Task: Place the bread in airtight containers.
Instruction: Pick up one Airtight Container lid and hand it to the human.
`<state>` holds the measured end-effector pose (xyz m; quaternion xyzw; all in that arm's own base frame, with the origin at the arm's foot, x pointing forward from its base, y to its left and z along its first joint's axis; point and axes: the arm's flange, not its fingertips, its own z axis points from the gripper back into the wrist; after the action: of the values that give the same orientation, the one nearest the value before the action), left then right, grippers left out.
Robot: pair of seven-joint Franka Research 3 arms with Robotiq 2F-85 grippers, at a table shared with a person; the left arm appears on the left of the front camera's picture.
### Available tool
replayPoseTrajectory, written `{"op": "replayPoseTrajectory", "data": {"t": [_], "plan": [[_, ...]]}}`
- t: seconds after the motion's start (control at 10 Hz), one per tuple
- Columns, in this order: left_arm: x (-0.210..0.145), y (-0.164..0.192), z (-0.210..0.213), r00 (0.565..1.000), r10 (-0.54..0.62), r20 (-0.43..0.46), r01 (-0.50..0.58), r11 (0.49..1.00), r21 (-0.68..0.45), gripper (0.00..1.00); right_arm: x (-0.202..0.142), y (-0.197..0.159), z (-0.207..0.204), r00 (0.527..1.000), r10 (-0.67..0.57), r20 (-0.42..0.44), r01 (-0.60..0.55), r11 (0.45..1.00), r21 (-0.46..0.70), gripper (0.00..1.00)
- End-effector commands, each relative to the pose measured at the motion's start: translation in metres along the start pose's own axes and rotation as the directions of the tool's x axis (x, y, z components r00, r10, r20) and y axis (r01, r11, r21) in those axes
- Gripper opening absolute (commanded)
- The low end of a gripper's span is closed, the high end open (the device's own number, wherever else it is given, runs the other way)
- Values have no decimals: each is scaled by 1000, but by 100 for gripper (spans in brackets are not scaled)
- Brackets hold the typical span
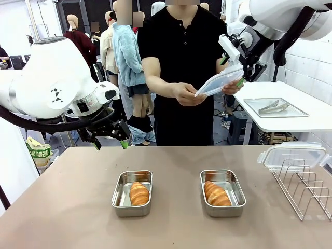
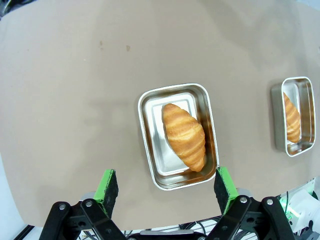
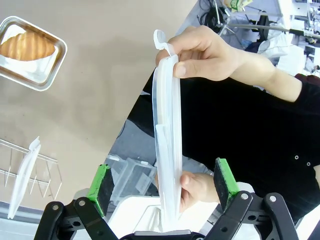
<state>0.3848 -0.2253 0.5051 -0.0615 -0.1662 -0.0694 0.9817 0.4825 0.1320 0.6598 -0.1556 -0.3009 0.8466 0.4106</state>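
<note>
Both golden-brown, ridged croissant-like rolls already lie inside the small rectangular stainless-steel tins. One roll [image 1: 139, 193] is in the tin [image 1: 118, 207] directly below the left end effector [image 2: 165, 186]. The other roll [image 1: 217, 194] is in the tin [image 1: 236, 206] off to that end effector's side, nearer the right arm. Both tins stand uncovered on the brown bench [image 1: 72, 207], so filling looks done and sealing is what remains.

The left end effector hovers with its green-padded fingers spread wide, holding nothing. The right end effector [image 3: 162, 184] is raised well above the bench, its fingers likewise spread. A clear plastic snap lid [image 3: 167, 125] stands edge-on between them, apart from both pads. The person's hands [image 3: 210, 52] hold it at both ends.

A second clear lid [image 1: 293, 154] rests on the wire rack [image 1: 306, 192], well below the right end effector. Neither lid is on a tin yet.
</note>
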Motion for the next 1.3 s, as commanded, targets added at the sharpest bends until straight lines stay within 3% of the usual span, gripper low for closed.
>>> {"op": "replayPoseTrajectory", "data": {"t": [0.0, 1.2], "plan": [[1, 1, 1, 1000, 0, 4, 0, 1000, 7, 100, 1, 1, 1, 1000, -1, 4, 1, 1000, -1, 100], [1, 1, 1, 1000, 0, 4, 0, 1000, 7, 100, 1, 1, 1, 1000, -1, 4, 1, 1000, -1, 100]]}}
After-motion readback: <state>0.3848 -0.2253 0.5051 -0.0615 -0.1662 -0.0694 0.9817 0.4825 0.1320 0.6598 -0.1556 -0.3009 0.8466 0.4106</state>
